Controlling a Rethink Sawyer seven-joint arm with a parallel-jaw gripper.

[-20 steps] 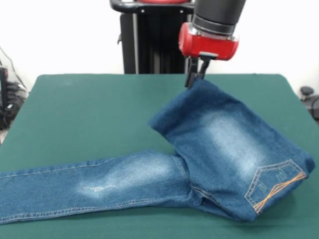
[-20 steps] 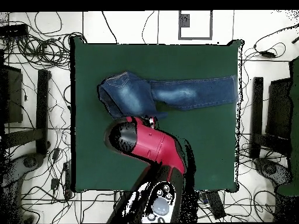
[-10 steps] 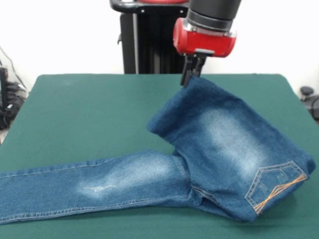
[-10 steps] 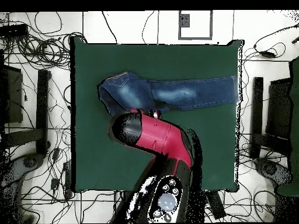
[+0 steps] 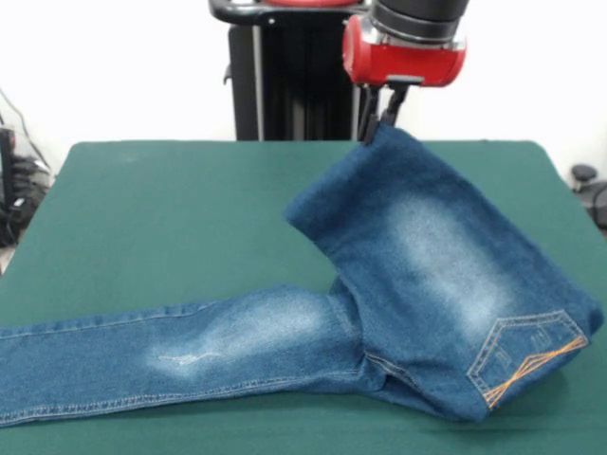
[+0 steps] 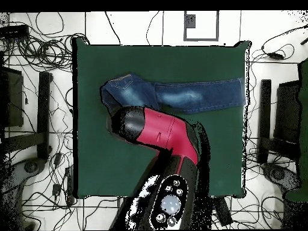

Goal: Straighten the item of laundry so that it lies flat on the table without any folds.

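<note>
The gripper (image 5: 379, 121) has risen at upper right, apparently pinched shut on a leg hem of the jeans (image 5: 417, 275); the other leg lies lower left. Heavy, limp denim: hold hems.

No legible text, label, brand, number or sign found in either view. The jeans (image 5: 427, 275) hanging below the claw (image 5: 379, 118) carry only decorative orange stitching on the back pocket (image 5: 526, 358), low and to the side of the claw; it forms crossed lines, not characters. The arm housing above the claw is plain red and black, unmarked. The table (image 5: 171, 218) surface bears no markings. Round buttons on the arm in the overhead view show no readable symbols.
</note>
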